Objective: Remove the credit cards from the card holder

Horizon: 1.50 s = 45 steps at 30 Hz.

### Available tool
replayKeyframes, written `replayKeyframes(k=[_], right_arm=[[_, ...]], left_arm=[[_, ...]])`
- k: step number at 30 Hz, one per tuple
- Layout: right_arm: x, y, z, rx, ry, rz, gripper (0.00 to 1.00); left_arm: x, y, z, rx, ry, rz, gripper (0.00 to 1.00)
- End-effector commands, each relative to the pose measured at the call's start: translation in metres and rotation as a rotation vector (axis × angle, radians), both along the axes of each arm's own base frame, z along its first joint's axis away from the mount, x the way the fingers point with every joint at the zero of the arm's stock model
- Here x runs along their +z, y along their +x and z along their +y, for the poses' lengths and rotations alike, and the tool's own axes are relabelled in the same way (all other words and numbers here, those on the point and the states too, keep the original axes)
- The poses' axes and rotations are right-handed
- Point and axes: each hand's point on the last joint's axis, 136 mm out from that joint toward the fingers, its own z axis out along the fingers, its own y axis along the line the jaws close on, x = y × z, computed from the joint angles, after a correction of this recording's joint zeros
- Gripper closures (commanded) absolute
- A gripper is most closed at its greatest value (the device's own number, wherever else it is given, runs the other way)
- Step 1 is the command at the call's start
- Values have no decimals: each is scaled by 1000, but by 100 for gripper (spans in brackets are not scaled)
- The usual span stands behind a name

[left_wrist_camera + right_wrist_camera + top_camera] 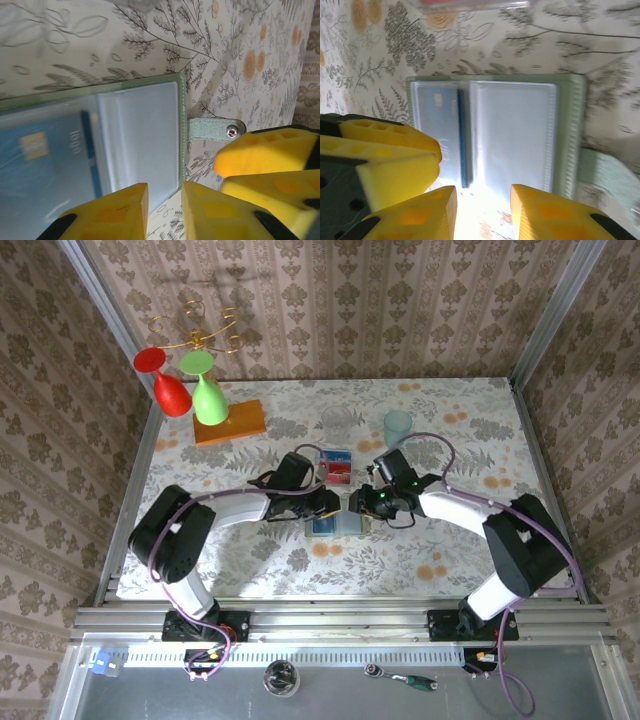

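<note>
The card holder (pixel 335 527) lies open on the flowered table between my two grippers. In the left wrist view its pale green rim (pixel 182 125) frames clear sleeves with a blue credit card (pixel 45 160) inside, and its snap strap (pixel 215 128) points right. The right wrist view shows that same blue card (pixel 442 132) in the left sleeve of the holder (pixel 570 135). My left gripper (pixel 164 212) stands slightly open over the holder's near corner. At the opposite edge my right gripper (pixel 482 215) is open, nothing pinched. Red and blue cards (pixel 337 468) lie on the table behind.
A pale teal cup (pixel 398 427) stands back right, and a clear glass (pixel 338 424) beside it. An orange wooden block (pixel 230 422) stands by a green goblet (pixel 207 390) and a red one (pixel 165 380) at back left. The two grippers' yellow fingers (pixel 265 150) nearly touch.
</note>
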Motion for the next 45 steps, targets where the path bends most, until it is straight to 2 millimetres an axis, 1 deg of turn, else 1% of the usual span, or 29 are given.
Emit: replayKeyframes(k=[1,6,9,12,16,21,27,29,32,36,43,45], right_arm=[[6,3,26,55,36,-3,65],[-2,0,51,100,41,20,66],[-10,-3,56,109,39,40,66],[-17,-5,54,106,25,55,66],[-26,-9,46,102,-26,65,66],[-44,-12,35,93,-81,89,66],[-52,-13,32,87,-108,108,66],[-53,-13,32,88,-109,112,66],[-48,-11,34,90,-102,104,66],[-37,-8,37,92,-79,80,66],[-16,2,45,93,-42,40,66],[-13,3,48,94,-32,38,66]], left_arm=[[10,6,14,56,-10,-43,75],[5,3,34,93,5,-35,75],[-1,-1,44,106,25,-20,75],[-9,-4,51,117,42,1,75],[-17,-5,54,120,51,21,75],[-23,-5,55,121,60,30,75],[-27,-3,60,129,80,33,77],[-29,-2,62,131,87,36,78],[-30,-1,64,133,93,38,80],[-32,1,67,130,109,40,84],[-33,6,66,124,94,47,92],[-34,6,65,118,90,50,94]])
